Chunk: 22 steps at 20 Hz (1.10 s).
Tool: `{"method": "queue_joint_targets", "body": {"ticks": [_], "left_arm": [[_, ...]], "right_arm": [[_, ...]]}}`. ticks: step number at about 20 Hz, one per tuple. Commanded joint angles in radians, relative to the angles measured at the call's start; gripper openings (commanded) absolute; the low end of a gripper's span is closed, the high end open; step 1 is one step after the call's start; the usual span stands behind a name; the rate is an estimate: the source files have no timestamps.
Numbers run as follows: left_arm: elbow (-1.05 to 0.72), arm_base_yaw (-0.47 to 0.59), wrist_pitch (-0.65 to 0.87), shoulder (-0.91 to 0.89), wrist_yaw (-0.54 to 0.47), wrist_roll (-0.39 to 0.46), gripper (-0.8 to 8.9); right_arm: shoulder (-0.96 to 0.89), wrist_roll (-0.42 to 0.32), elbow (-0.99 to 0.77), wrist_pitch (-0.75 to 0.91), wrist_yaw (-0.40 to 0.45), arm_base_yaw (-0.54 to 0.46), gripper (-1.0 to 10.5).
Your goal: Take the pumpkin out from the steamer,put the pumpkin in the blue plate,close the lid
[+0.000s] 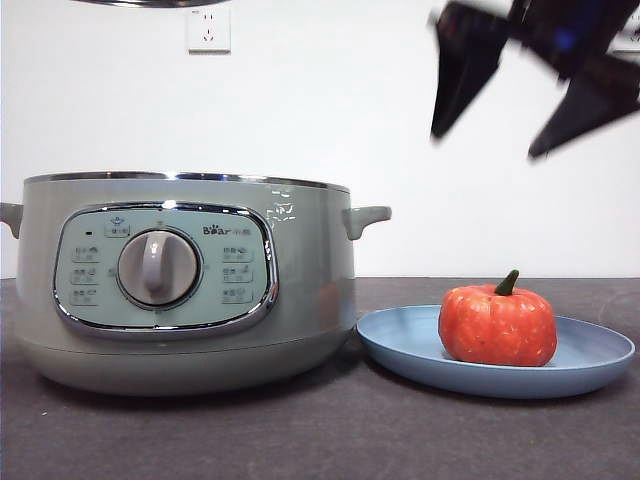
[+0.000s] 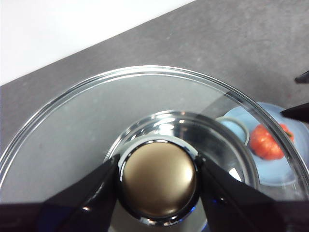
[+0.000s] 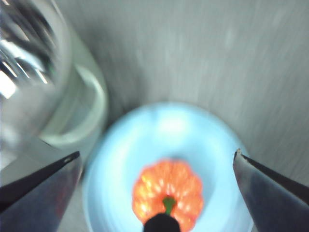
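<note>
The orange-red pumpkin point(image 1: 497, 325) with its green stem sits in the blue plate point(image 1: 410, 350), right of the sage-green steamer point(image 1: 185, 280), which stands open. My right gripper point(image 1: 530, 90) is open and empty, high above the plate; its wrist view looks down on the pumpkin point(image 3: 167, 194) in the plate point(image 3: 159, 130). My left gripper point(image 2: 158, 181) is shut on the knob point(image 2: 158, 180) of the glass lid point(image 2: 77, 125) and holds it high above the steamer. Only the lid's chrome rim point(image 1: 150, 3) shows at the top of the front view.
A dark grey tabletop point(image 1: 330, 440) runs to a white wall with a socket point(image 1: 208, 28). The steamer's side handle point(image 1: 367, 218) points toward the plate. The plate and pumpkin point(image 2: 266, 141) show through the lid in the left wrist view.
</note>
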Motion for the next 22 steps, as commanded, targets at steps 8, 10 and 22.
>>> {"method": "queue_joint_targets", "body": {"ticks": [8,10,22], "left_arm": [[-0.182,0.001,0.272,0.075,0.048,-0.027,-0.09],[-0.214,0.001,0.314,0.098,0.059,-0.029,-0.09],[-0.227,0.000,0.352,0.274,0.130,-0.029,-0.09]], "right_arm": [[-0.281,0.015,-0.008,-0.010,0.006,0.000,5.6],[-0.305,0.023,-0.008,-0.015,0.006,0.000,5.6],[-0.317,0.026,-0.008,-0.040,0.009,0.000,5.6]]}}
